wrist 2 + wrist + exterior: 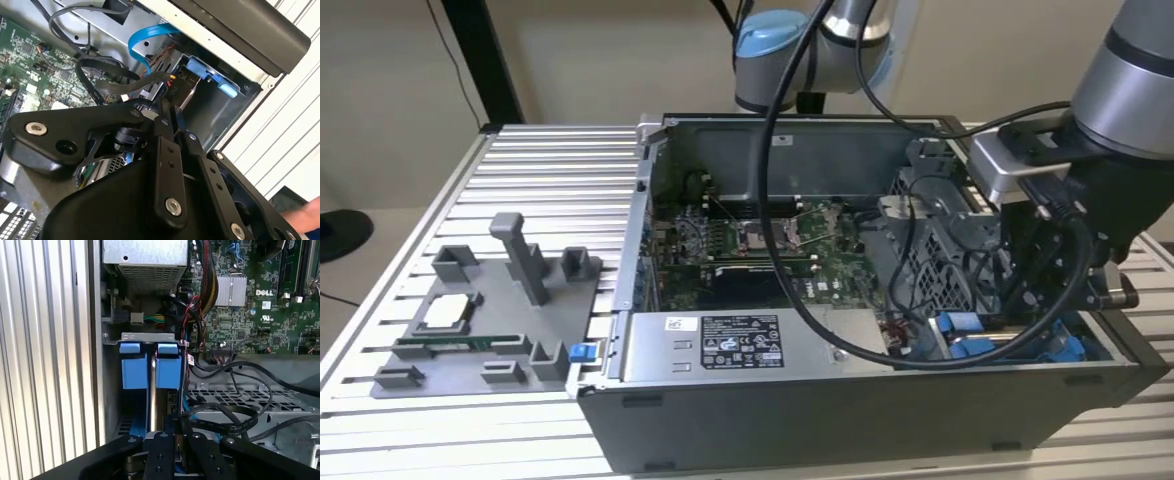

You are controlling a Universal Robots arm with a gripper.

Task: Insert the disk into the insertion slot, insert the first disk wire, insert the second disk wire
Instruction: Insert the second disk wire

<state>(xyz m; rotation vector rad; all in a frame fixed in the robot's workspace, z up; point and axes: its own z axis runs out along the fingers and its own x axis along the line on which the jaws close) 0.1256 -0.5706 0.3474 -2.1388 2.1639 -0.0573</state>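
Disk (161, 405) stands edge-up in insertion slot (148, 337), right beside pincer (172, 440).

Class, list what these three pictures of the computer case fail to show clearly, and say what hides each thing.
- Gripper tips, first wrist view: cut off behind its own black linkage, so their state is unclear.
- Disk, first wrist view: edge-on between blue tabs; label and depth in the slot hidden.
- Drive corner, exterior view: blocked by the arm and black cables.

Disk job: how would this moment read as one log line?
gripper: shut beside disk | disk: on edge in slot | blue wire: loose end by bay
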